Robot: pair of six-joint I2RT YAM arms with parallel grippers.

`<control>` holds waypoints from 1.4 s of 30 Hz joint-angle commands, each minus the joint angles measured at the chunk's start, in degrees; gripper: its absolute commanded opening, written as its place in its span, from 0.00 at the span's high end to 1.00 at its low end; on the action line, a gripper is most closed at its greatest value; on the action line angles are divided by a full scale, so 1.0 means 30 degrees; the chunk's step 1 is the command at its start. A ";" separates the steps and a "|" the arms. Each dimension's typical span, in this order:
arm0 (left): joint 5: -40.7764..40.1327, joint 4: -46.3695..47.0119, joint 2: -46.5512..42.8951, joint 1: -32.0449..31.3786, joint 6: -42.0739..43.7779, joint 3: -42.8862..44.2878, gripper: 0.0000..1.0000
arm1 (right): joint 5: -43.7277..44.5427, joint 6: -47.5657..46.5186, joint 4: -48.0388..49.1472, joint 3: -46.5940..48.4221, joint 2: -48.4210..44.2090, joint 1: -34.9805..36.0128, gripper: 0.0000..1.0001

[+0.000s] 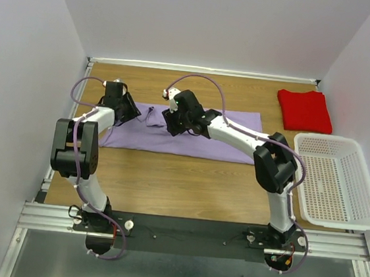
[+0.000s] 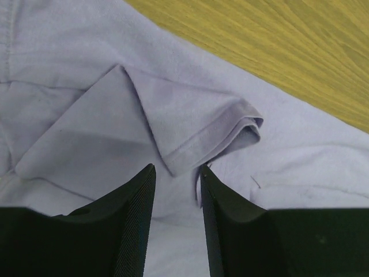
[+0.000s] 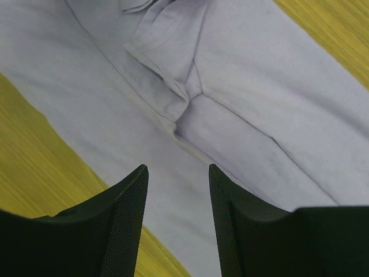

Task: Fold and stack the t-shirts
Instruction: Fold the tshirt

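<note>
wooden table [image 1: 187, 178], left arm [image 1: 75, 143] and right arm [image 1: 238, 136] bent over lavender t-shirt [image 1: 171, 144]

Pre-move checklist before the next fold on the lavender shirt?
1. left end effector open: ok, jaws apart over the sleeve hem.
2. right end effector open: ok, nothing held.
3. lavender shirt lying flat: not ok, sleeve doubled over, creases mid-strip.
4. red shirt folded at the far right: ok.
5. basket apart from both shirts: ok.
6. Fingertips touching cloth: cannot tell.
</note>
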 commanded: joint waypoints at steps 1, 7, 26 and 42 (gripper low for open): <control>0.0086 0.0356 0.1077 -0.0315 -0.0111 0.0584 0.56 | -0.0408 -0.0511 0.0706 0.1039 0.0980 0.0336 0.46; -0.0530 0.0150 0.1724 -0.0757 0.0065 0.0789 0.56 | -0.0761 -0.0804 0.0823 0.2473 0.2004 0.0599 0.48; -0.1350 -0.0084 0.2047 -0.0963 0.0533 0.1082 0.90 | -0.1347 -0.2415 0.0882 0.7132 0.6224 0.1303 0.48; -0.2873 -0.2778 0.1636 -0.0904 0.2379 0.3367 1.00 | -0.0878 -0.2942 0.0911 0.8775 0.8100 0.1391 0.52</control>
